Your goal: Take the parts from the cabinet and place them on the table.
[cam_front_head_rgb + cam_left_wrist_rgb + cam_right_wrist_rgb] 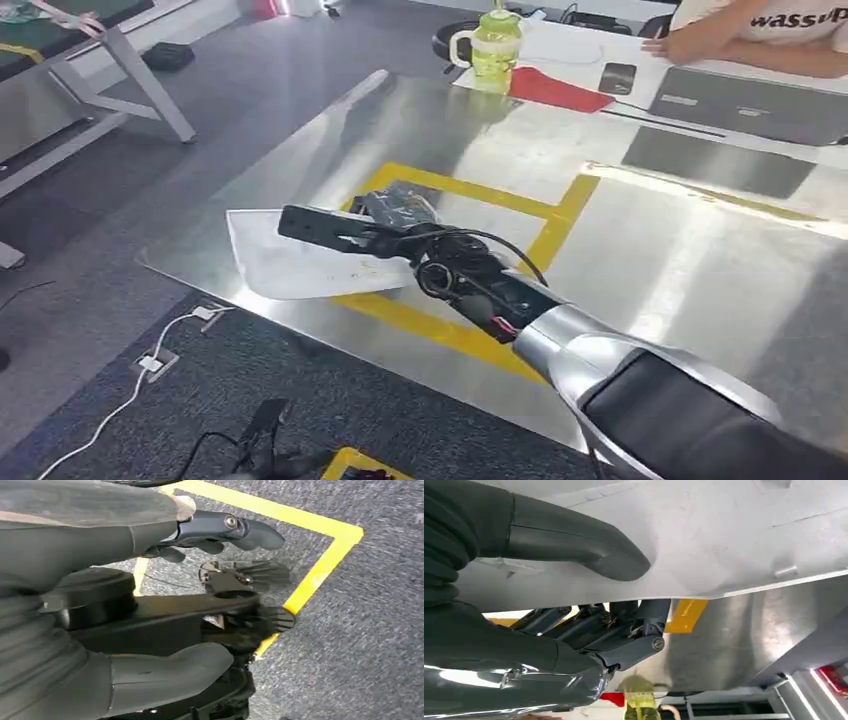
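Observation:
A flat white part (290, 262) is held just over the near left corner of the metal table (660, 270), half across the yellow tape outline (470, 192). My right hand (400, 232) grips it, the silver arm reaching in from the lower right. Up close, the grey thumb (574, 542) presses one face of the white part (734, 535) and the dark fingers (624, 625) lie under the other. My left hand (210, 530) hangs over grey carpet with fingers apart and nothing in it.
At the table's far side stand a green bottle (495, 45), a red cloth (555, 90), a phone (617, 77) and a laptop (750, 105), with a person's arm (740, 45) resting there. A power strip and white cable (150, 365) lie on the floor near the table's edge.

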{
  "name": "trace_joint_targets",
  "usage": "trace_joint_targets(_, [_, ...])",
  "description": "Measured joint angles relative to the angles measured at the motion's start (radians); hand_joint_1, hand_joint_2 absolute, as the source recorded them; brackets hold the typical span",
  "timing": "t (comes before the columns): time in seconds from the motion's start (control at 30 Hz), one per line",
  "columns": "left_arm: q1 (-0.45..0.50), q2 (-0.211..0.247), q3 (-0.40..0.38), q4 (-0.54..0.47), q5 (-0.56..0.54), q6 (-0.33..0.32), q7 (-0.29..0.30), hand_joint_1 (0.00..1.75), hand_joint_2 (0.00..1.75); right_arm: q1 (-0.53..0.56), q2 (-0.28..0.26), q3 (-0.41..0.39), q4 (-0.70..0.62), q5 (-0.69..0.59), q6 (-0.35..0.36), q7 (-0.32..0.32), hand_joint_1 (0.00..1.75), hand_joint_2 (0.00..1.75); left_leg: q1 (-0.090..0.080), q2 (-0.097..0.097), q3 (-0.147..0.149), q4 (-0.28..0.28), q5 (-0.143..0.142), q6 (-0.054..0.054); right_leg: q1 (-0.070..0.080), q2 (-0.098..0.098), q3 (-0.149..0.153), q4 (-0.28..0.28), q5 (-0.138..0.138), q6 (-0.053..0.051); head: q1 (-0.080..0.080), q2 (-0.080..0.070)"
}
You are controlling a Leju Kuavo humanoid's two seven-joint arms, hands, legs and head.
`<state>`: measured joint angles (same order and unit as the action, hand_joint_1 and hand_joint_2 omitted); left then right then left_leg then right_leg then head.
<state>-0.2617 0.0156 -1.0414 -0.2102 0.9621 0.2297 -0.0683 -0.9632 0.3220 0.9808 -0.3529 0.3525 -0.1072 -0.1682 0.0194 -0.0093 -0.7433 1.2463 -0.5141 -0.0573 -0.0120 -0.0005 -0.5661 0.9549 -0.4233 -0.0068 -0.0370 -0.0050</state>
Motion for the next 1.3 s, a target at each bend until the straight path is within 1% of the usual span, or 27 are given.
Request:
trace_joint_targets(0.03, [-0.001,0.001,0.0,0.0,0.0,0.0,0.0,0.0,1.75,-0.001,0.0,0.0,0.0,0.0,0.0,-0.001,1.75,1.75,0.001,0.001,0.033,-0.073,0.041,0.001,0.0,-0.001,0.001,0.001,-0.001,0.002,-0.004,0.0])
trace_joint_targets(0.07, [-0.002,0.003,0.0,0.0,0.0,0.0,0.0,0.0,1.75,-0.002,0.0,0.0,0.0,0.0,0.0,-0.002,1.75,1.75,0.004,0.005,0.083,-0.174,0.089,0.002,-0.001,-0.002,0.003,0.003,-0.004,0.005,-0.006,0.0])
trace_joint_targets(0.1, [-0.002,0.003,0.0,0.0,0.0,0.0,-0.001,0.0,1.75,-0.004,0.001,0.0,0.0,0.0,0.0,-0.003,1.75,1.75,0.005,0.015,0.127,-0.26,0.122,0.002,-0.002,-0.002,0.004,0.005,-0.008,0.011,-0.009,0.0])
trace_joint_targets(0.13, [-0.004,0.001,0.0,0.0,0.0,0.0,-0.001,0.0,1.75,-0.006,0.001,0.0,0.0,0.0,-0.001,-0.004,1.75,1.75,-0.003,0.023,0.14,-0.289,0.109,0.006,0.008,-0.001,0.001,0.009,-0.011,0.017,-0.014,0.0])
trace_joint_targets(0.17, [-0.005,0.002,0.0,0.0,0.0,0.0,-0.001,0.0,1.75,-0.007,0.001,0.0,0.0,0.0,0.0,-0.004,1.75,1.75,-0.004,0.012,0.137,-0.289,0.114,0.019,0.008,-0.002,0.0,0.009,-0.012,0.02,-0.014,0.0])
trace_joint_targets(0.23, [-0.004,0.002,0.0,0.0,0.0,0.0,-0.001,0.0,1.75,-0.007,0.001,0.0,0.0,0.0,0.0,-0.01,1.75,1.75,-0.006,0.009,0.135,-0.284,0.11,0.031,0.007,-0.005,0.004,0.005,-0.013,0.03,-0.001,0.0])
trace_joint_targets(0.27, [-0.004,0.002,0.0,0.0,0.0,0.0,-0.001,0.0,1.75,-0.007,0.001,0.0,0.0,0.0,0.0,-0.011,1.75,1.75,-0.005,0.007,0.136,-0.289,0.112,0.036,0.005,-0.006,0.002,0.007,-0.018,0.034,0.002,0.0])
trace_joint_targets(0.3, [-0.004,0.001,0.0,0.0,0.0,0.0,-0.002,0.0,1.75,-0.007,0.001,0.0,0.0,0.0,0.0,-0.013,1.75,1.75,-0.006,0.006,0.136,-0.289,0.112,0.035,0.005,-0.006,0.004,0.007,-0.022,0.013,0.003,0.0])
trace_joint_targets(0.33, [-0.003,0.001,0.0,0.0,0.001,0.0,-0.002,0.0,1.75,-0.006,0.001,0.0,0.0,0.0,0.0,-0.014,1.75,1.75,-0.007,0.004,0.137,-0.289,0.112,0.035,0.006,-0.006,0.005,0.007,-0.018,-0.005,0.009,0.0])
trace_joint_targets(0.43, [-0.002,0.0,0.0,0.0,0.002,0.0,-0.002,0.0,1.75,-0.007,0.001,0.0,0.0,0.0,0.0,-0.014,1.75,1.75,-0.008,0.001,0.137,-0.288,0.111,0.037,0.006,-0.007,0.009,0.002,-0.016,-0.008,0.02,0.0])
trace_joint_targets(0.57, [-0.002,-0.001,0.0,0.0,0.002,0.0,-0.002,0.0,1.75,-0.007,0.002,0.0,0.0,0.0,0.0,-0.016,1.75,1.75,-0.011,0.001,0.137,-0.288,0.109,0.042,0.005,-0.007,0.012,-0.004,-0.014,-0.006,0.028,0.0])
trace_joint_targets(0.6, [-0.002,-0.001,0.0,0.0,0.002,0.0,-0.002,0.0,1.75,-0.007,0.002,0.0,0.0,0.0,0.0,-0.016,1.75,1.75,-0.011,0.001,0.137,-0.287,0.109,0.042,0.005,-0.007,0.012,-0.004,-0.014,-0.005,0.028,0.0])
trace_joint_targets(0.63, [-0.002,-0.001,0.0,0.0,0.002,0.0,-0.003,0.0,1.75,-0.007,0.002,0.0,0.0,0.0,0.0,-0.017,1.75,1.75,-0.012,0.001,0.137,-0.287,0.109,0.043,0.004,-0.007,0.012,-0.005,-0.012,-0.001,0.029,0.0])
trace_joint_targets(0.77, [-0.002,0.0,0.0,0.0,0.002,0.0,-0.003,0.0,1.75,-0.007,0.002,0.0,0.0,0.0,0.0,-0.018,1.75,1.75,-0.013,0.001,0.137,-0.287,0.108,0.045,0.002,-0.008,0.013,-0.008,-0.013,0.029,0.029,0.0])
trace_joint_targets(0.8, [-0.002,0.0,0.0,0.0,0.002,0.0,-0.003,0.0,1.75,-0.007,0.002,0.0,0.0,0.0,0.0,-0.019,1.75,1.75,-0.013,0.001,0.137,-0.287,0.108,0.045,0.002,-0.008,0.013,-0.008,-0.013,0.033,0.029,0.0])
trace_joint_targets(1.03, [-0.002,0.0,0.0,0.0,0.002,0.0,-0.003,0.0,1.75,-0.007,0.002,0.0,0.0,0.0,0.0,-0.022,1.75,1.75,-0.011,0.001,0.14,-0.29,0.109,0.043,0.005,-0.007,0.013,-0.007,-0.013,0.034,0.029,0.0])
trace_joint_targets(1.3, [-0.002,0.0,0.0,0.0,0.002,0.0,-0.003,0.0,1.75,-0.007,0.003,0.0,0.0,0.0,0.0,-0.023,1.75,1.75,-0.011,0.002,0.144,-0.296,0.111,0.04,0.005,-0.007,0.013,-0.007,-0.013,0.033,0.029,0.0])
